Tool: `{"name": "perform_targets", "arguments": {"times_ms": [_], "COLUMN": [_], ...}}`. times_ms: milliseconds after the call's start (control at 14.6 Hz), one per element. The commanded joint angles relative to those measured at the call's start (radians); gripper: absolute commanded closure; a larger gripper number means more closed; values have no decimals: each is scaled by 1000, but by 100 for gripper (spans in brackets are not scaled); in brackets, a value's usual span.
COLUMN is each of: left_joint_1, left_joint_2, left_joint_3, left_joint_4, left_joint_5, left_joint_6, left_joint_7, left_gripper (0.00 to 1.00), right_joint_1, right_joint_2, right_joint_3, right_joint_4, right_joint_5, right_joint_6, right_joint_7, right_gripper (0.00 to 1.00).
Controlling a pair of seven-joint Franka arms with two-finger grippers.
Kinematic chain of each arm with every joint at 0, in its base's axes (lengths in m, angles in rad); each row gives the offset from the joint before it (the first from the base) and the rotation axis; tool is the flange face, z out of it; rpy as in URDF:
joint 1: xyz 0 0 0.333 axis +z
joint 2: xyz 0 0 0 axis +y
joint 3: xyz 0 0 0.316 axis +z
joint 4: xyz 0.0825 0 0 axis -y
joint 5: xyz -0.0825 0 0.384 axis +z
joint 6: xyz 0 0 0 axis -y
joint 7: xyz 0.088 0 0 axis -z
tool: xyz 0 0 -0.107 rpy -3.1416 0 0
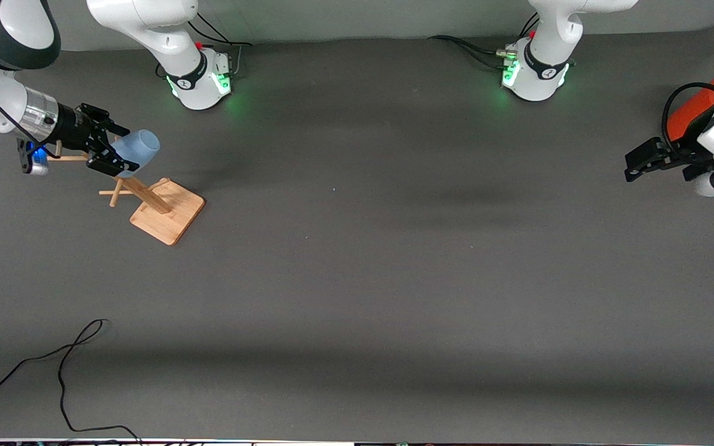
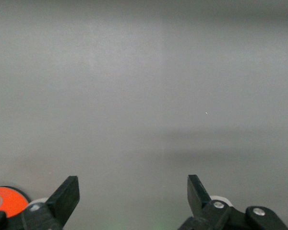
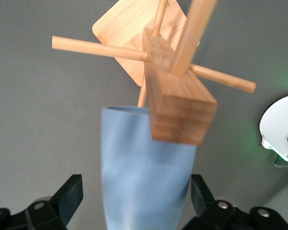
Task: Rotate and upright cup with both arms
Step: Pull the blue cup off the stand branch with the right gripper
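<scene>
The right gripper (image 1: 116,160) is open around the smooth light-blue cup (image 1: 137,147) by a bamboo peg rack (image 1: 162,207) above matte grey table (image 1: 357,279), while the left gripper (image 1: 636,166) waits spread.

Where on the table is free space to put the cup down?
Bare mat spans the middle, between the wooden rack and the left claw. It is crowded at the rack, where the right claw is open around the cup, and a cable lies near the front camera.

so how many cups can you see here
1. The cup is light blue, between the open fingers of the right gripper beside the wooden peg stand at the right arm's end of the table. No other cup shows.
</scene>
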Motion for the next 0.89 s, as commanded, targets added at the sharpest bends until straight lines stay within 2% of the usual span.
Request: {"name": "perform_targets", "arguments": {"times_ms": [0, 69, 137, 275, 481, 618, 824], "left_joint_1": [-9, -9, -9, -9, -9, -9, -9], "left_joint_2": [-12, -12, -12, -12, -12, -12, -12], "left_joint_3": [3, 3, 3, 3, 3, 3, 3], "left_joint_4": [5, 5, 5, 5, 5, 5, 5], "left_joint_5": [9, 9, 9, 9, 9, 9, 9], "left_joint_6": [-18, -18, -18, -18, -18, -18, -18], "left_joint_7": [-15, -15, -15, -15, -15, -15, -15], "left_gripper": [0, 0, 0, 0, 0, 0, 0], "right_joint_1": [-7, -7, -7, -7, -7, -7, -7], "right_joint_2": [11, 13, 11, 13, 16, 14, 2], "right_joint_3": [-13, -13, -13, -15, -23, -23, -23], "right_joint_4": [-18, -18, -18, -18, -17, -15, -8], "right_joint_5": [-12, -12, -12, -12, -12, -10, -4], "right_joint_6": [35, 35, 35, 35, 34, 26, -2], "right_joint_7": [-34, -35, -35, -80, -94, -94, -77], "right_gripper": [0, 0, 6, 36, 55, 61, 62]}}
